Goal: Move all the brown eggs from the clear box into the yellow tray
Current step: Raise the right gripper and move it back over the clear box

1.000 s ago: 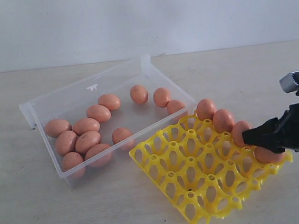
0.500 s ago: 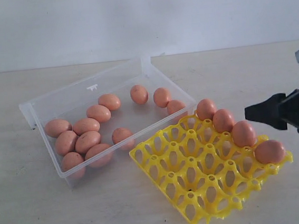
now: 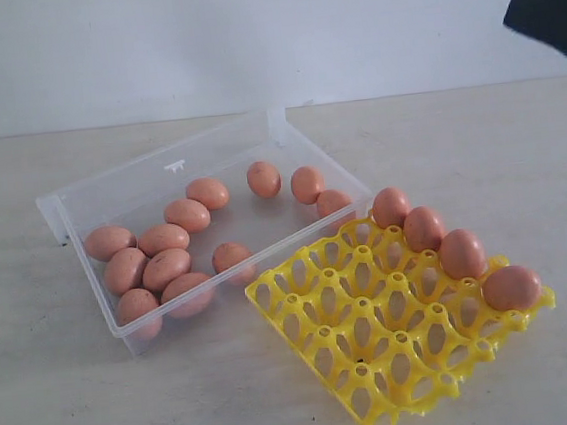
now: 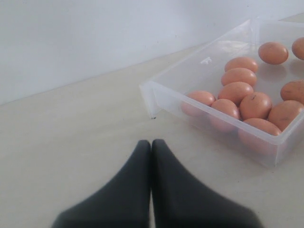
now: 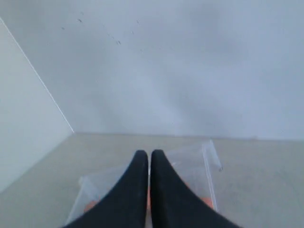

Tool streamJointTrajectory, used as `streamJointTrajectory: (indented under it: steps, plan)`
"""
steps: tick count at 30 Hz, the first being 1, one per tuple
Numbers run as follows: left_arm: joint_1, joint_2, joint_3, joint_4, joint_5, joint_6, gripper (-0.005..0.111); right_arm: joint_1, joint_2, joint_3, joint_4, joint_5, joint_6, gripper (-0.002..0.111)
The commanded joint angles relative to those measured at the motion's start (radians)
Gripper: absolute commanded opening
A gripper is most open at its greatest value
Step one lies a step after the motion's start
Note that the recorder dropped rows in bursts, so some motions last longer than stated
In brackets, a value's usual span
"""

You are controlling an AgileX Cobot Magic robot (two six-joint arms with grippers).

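Right gripper [image 5: 146, 153] has its jaws pressed together on nothing. The dark shape at the upper right of the exterior frame is probably that arm, high above the table. Left gripper [image 4: 151, 142] is likewise closed and empty. We count four brown eggs [image 3: 462, 253] along the right edge of the yellow tray [image 3: 362, 370] and twelve in the clear box [image 3: 150, 185] at left centre. We judge another pick is due: the jaws must part, then descend over a box egg.
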Motion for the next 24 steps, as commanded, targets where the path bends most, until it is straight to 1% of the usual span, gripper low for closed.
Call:
streamJointTrajectory:
  steps: [1, 3, 6, 7, 9, 10, 11, 14, 15, 17, 19, 21, 23, 24]
  plan:
    - [0.001, -0.002, -0.001, -0.008, -0.008, 0.0, -0.004, 0.051, -0.07, -0.112, 0.01, 0.021, -0.016, 0.0]
    - [0.001, -0.002, -0.001, -0.008, -0.008, 0.0, -0.004, 0.109, -0.091, -0.186, 0.008, 0.091, -0.03, 0.0]
    - [0.001, -0.002, -0.001, -0.008, -0.008, 0.0, -0.004, 0.227, -0.1, -0.332, -0.038, 0.269, -0.056, 0.0]
    - [0.001, -0.002, -0.001, -0.008, -0.008, 0.0, -0.004, 0.291, -0.101, -0.383, -0.097, 0.375, -0.065, 0.0]
    - [0.001, -0.002, -0.001, -0.008, -0.008, 0.0, -0.004, 0.387, -0.101, -0.466, -0.206, 0.547, -0.063, 0.0]
    - [0.001, -0.002, -0.001, -0.008, -0.008, 0.0, -0.004, 0.465, -0.099, -0.506, -0.279, 0.696, -0.061, 0.0]
    - [0.001, -0.002, -0.001, -0.008, -0.008, 0.0, -0.004, 0.519, -0.094, -0.526, -0.315, 0.804, -0.061, 0.0]
    - [0.001, -0.002, -0.001, -0.008, -0.008, 0.0, -0.004, 0.703, -0.051, -0.577, -0.31, 1.23, -0.074, 0.0]
    - [0.001, -0.002, -0.001, -0.008, -0.008, 0.0, -0.004, 0.754, -0.022, -0.592, -0.274, 1.34, -0.123, 0.0]
    - [0.001, -0.002, -0.001, -0.008, -0.008, 0.0, -0.004, 0.821, 0.049, -0.634, -0.144, 1.488, -0.321, 0.0]
    - [0.001, -0.002, -0.001, -0.008, -0.008, 0.0, -0.004, 0.863, 0.161, -0.708, 0.101, 1.65, -0.642, 0.0]
    - [0.001, -0.002, -0.001, -0.008, -0.008, 0.0, -0.004, 0.865, 0.281, -0.802, 0.351, 1.833, -0.885, 0.0]
    - [0.001, -0.002, -0.001, -0.008, -0.008, 0.0, -0.004, 0.863, 0.405, -0.904, 0.558, 2.024, -1.021, 0.0]
    - [0.001, -0.002, -0.001, -0.008, -0.008, 0.0, -0.004, 0.863, 0.469, -0.959, 0.643, 2.089, -1.079, 0.0]
